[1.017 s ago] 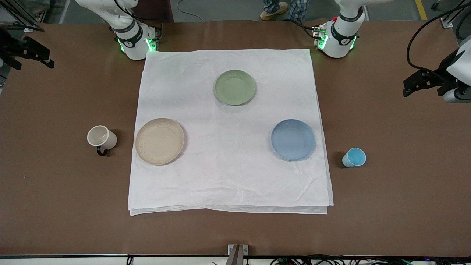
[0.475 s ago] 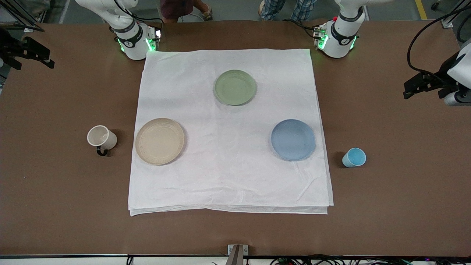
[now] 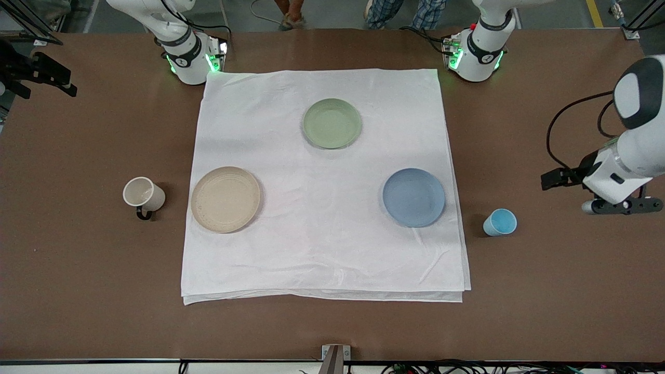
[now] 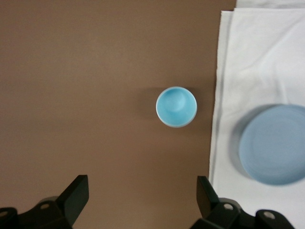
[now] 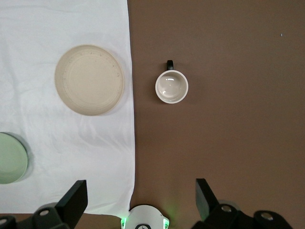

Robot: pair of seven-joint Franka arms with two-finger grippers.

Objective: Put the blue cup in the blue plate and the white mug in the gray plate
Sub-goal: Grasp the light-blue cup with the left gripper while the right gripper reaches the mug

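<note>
The blue cup (image 3: 500,222) stands upright on the bare table beside the cloth, toward the left arm's end; it shows in the left wrist view (image 4: 176,106). The blue plate (image 3: 414,197) (image 4: 274,144) lies on the cloth close to it. The white mug (image 3: 144,195) (image 5: 171,87) stands on the bare table toward the right arm's end, beside the gray plate (image 3: 225,199) (image 5: 89,79). My left gripper (image 3: 622,206) (image 4: 143,202) is open and empty, up over bare table near the cup. My right gripper (image 3: 47,78) (image 5: 138,205) is open and empty, high at its table end, waiting.
A white cloth (image 3: 322,249) covers the table's middle. A green plate (image 3: 332,123) lies on it, farther from the front camera than the other plates. The arm bases (image 3: 189,59) stand at the cloth's corners. People's legs show past the table's edge.
The left arm has swung toward the front camera and closer to the blue cup. The right arm, cup, mug and plates have not moved.
</note>
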